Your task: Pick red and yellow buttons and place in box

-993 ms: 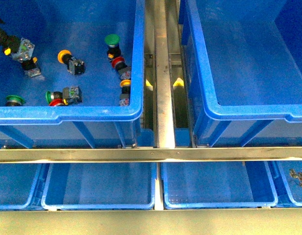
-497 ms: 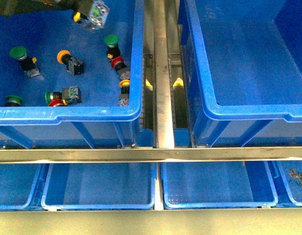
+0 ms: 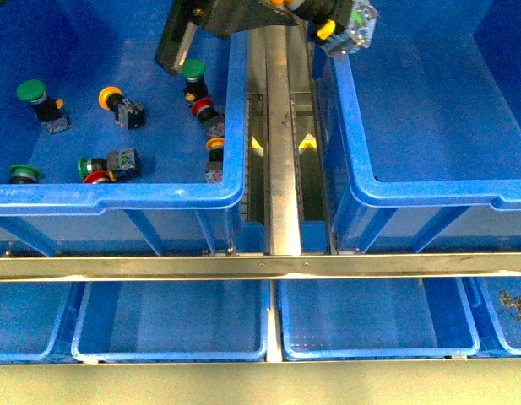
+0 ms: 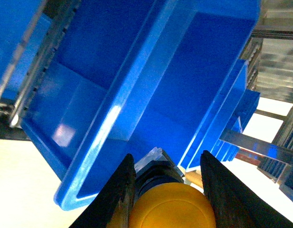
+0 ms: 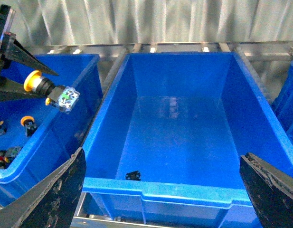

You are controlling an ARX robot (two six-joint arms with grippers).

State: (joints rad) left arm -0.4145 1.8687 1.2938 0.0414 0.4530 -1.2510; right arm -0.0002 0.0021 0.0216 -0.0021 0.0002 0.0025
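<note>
The left tool (image 4: 166, 161) is clamped on a yellow-capped push-button switch (image 3: 353, 21), held above the left rim of the large deep blue plastic box (image 5: 184, 192) for release inside; the right tool (image 5: 163, 154) gapes wide, empty. The box contains one small black piece (image 5: 133, 175); the left blue crate (image 3: 116, 196) holds more red and yellow switches (image 3: 111, 97).

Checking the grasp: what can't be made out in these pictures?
Front view: top edge cuts off most of the left gripper holding the yellow button.
Left wrist view: cap and fingers hide most of the button's body.
Right wrist view: dark speck in the box, too small.
</note>
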